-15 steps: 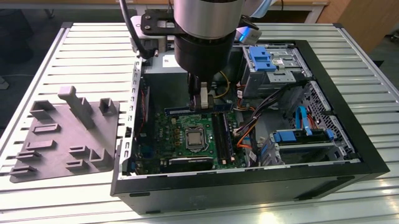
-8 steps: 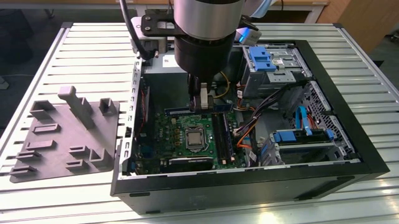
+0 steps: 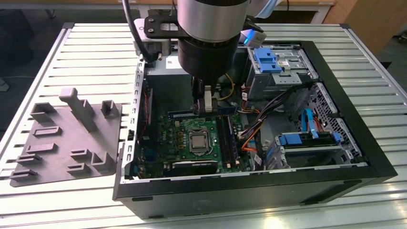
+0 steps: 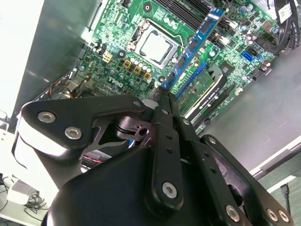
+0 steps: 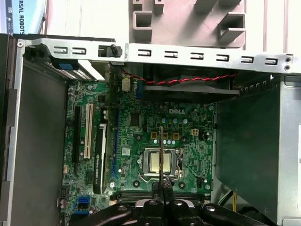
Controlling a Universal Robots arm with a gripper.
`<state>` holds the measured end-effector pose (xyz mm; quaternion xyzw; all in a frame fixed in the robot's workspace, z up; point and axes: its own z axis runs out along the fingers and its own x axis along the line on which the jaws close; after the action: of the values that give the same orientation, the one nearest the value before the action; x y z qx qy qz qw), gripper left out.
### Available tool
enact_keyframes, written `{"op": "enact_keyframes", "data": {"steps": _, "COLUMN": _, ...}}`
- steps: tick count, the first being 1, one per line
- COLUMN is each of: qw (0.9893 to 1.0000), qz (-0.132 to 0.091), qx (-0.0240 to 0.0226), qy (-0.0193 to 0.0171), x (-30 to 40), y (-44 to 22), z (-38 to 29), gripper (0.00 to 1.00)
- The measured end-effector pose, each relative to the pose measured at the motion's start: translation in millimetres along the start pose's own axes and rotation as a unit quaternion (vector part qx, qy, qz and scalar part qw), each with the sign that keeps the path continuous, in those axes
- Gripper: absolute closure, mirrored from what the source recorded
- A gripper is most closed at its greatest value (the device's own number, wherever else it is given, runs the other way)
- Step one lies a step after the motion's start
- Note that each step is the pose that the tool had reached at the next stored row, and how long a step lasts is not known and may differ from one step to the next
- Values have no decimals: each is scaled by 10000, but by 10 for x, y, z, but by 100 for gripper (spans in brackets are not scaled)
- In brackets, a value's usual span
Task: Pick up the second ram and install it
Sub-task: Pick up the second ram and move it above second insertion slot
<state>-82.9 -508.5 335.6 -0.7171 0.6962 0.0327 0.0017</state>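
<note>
The gripper (image 4: 163, 92) is clenched on the second ram (image 4: 195, 42), holding it near its middle. The blue stick w/ black chips reaches out over the motherboard (image 4: 117, 70); if it touches the board, I cannot tell. In the first wrist view it shows edge-on, as a thin line across the CPU (image 5: 151, 162). In the exterior view the gripper hangs inside the open PC case (image 3: 254, 188), near the black RAM sockets (image 3: 226, 138). The grey tray (image 3: 64, 148) lies outside the case, on the exterior view's left.
</note>
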Motion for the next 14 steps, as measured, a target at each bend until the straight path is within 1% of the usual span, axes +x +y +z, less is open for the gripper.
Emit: {"op": "enact_keyframes", "data": {"steps": 14, "qw": 10000, "qz": 1, "qx": 0, "qy": 0, "x": 2, "y": -2, "z": 39, "gripper": 88}}
